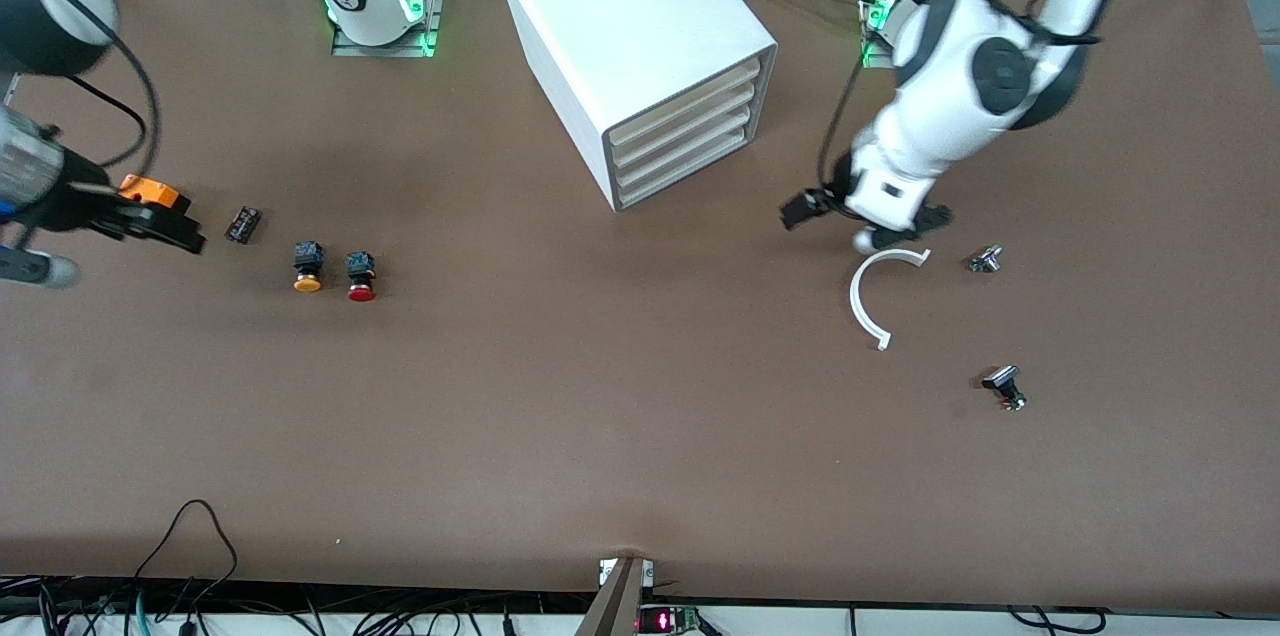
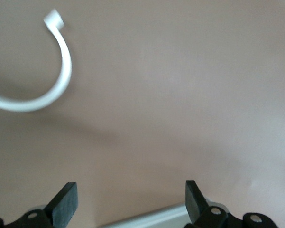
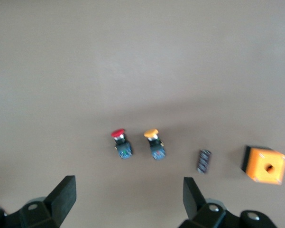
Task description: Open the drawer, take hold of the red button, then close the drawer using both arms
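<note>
The white cabinet (image 1: 630,36) stands at the table's middle, toward the arm bases, with all its cream-lipped drawers (image 1: 690,131) pushed in. The red-capped button (image 1: 361,278) (image 3: 119,141) lies on the table toward the right arm's end, beside an orange-capped one (image 1: 308,268) (image 3: 154,142). My right gripper (image 1: 165,228) (image 3: 128,197) hangs open and empty over that end, by an orange cube (image 1: 150,191) (image 3: 264,165). My left gripper (image 1: 868,216) (image 2: 130,202) is open and empty, well above the table between the cabinet and a white C-shaped ring (image 1: 868,301) (image 2: 61,80).
A small black part (image 1: 243,224) (image 3: 204,161) lies between the orange cube and the buttons. Two small metal-and-black parts (image 1: 986,259) (image 1: 1005,386) lie toward the left arm's end. Cables hang at the table edge nearest the front camera.
</note>
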Motion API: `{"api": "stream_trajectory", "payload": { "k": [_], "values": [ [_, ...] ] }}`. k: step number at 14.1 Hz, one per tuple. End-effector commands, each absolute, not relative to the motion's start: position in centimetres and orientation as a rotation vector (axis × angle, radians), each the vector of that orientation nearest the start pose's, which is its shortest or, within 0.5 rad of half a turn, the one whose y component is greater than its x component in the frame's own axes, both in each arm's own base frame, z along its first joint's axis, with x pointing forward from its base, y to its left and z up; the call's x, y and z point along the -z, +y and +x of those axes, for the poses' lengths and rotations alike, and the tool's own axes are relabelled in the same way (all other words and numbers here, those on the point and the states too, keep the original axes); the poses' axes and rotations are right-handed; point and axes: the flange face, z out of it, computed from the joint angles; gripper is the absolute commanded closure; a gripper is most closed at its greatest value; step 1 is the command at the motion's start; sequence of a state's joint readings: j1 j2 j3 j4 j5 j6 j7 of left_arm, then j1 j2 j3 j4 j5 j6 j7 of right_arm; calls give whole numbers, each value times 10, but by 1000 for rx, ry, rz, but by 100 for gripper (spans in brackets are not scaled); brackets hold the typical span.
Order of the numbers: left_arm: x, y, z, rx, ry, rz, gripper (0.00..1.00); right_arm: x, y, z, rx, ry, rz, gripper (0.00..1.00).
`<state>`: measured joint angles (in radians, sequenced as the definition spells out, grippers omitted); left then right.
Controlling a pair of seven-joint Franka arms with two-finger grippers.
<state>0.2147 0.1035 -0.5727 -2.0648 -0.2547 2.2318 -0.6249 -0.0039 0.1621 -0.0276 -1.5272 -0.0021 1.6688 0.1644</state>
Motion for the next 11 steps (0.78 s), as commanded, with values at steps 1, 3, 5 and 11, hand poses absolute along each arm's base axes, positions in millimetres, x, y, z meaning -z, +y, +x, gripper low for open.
{"api": "stream_trajectory", "payload": {
  "k": [1,3,5,11],
  "values": [
    [-445,-140,563,-49,-588,-3363,0,-579,-39,604,-93,372,-3120,0],
    [-473,-97,570,-59,-372,-3342,0,-579,-57,603,-93,353,-3124,0],
    [-505,-57,571,-71,-211,-3315,0,-579,-58,604,-89,241,-3145,0],
    [-559,-22,565,22,100,-3136,0,-581,-58,604,-83,61,-3186,0]
  ]
}}
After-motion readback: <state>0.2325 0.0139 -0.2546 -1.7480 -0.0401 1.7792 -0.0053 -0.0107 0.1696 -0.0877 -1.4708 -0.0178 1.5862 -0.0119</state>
